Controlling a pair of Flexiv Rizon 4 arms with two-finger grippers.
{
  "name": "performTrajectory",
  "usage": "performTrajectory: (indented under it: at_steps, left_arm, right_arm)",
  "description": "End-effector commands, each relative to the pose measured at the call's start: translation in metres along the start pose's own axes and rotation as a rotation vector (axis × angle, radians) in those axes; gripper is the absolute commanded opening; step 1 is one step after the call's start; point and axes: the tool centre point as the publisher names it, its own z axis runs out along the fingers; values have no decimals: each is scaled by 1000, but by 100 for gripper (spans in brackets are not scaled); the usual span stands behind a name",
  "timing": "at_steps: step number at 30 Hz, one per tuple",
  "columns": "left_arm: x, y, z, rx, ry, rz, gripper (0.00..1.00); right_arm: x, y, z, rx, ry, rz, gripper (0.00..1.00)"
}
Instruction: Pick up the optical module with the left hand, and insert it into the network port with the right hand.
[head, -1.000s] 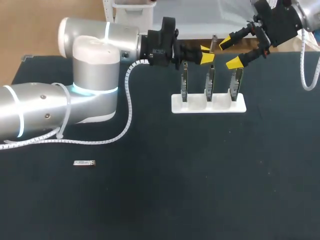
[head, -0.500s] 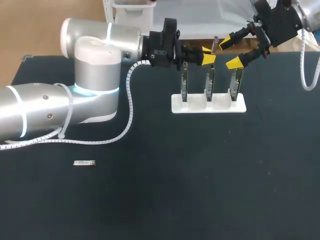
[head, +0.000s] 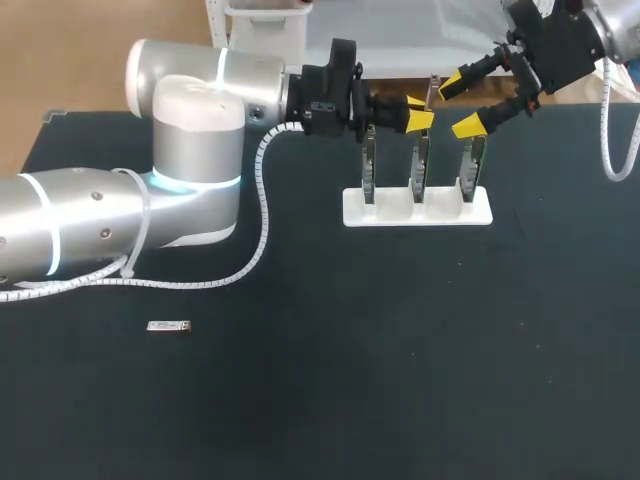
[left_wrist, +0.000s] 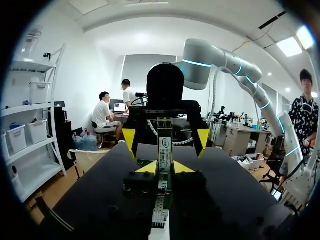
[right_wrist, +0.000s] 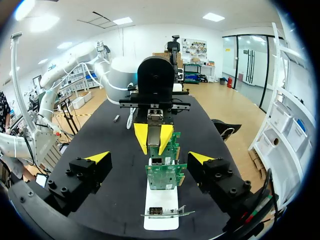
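Left arm (head: 190, 170) enters from left edge, reaches to upper middle; left gripper (head: 417, 112) clamps optical module (head: 431, 88). Right arm (head: 612, 28) in upper right corner; right gripper (head: 462, 104) fingers spread wide

Left arm (head: 190, 160): fat silver-grey tube links, glowing cyan rings at the joints, white spiral-wrap cable (head: 262, 190) tied alongside. Right arm (head: 615, 30): same silver finish, same kind of white coiled cable (head: 604, 120). Black blocky wrist heads (head: 325, 95). Jaws are black blocks with socket screws (right_wrist: 64, 190) and bright yellow wedge tips (right_wrist: 98, 157).
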Motion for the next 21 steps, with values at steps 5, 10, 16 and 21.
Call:
performTrajectory:
  at_steps: [5,10,16,21]
  left_arm:
    - [0,4,1,4,6,-2,0]
    - [0,5,0,3,8,0,0]
    - [0,6,-1,0,12,1,0]
    - [0,6,0,6,12,4,0]
  right_arm:
    - [0,2,0,5,0,-1,100]
    - [0,2,0,5,0,-1,100]
    - [0,2,0,5,0,-1,100]
    - [0,2,0,5,0,-1,100]
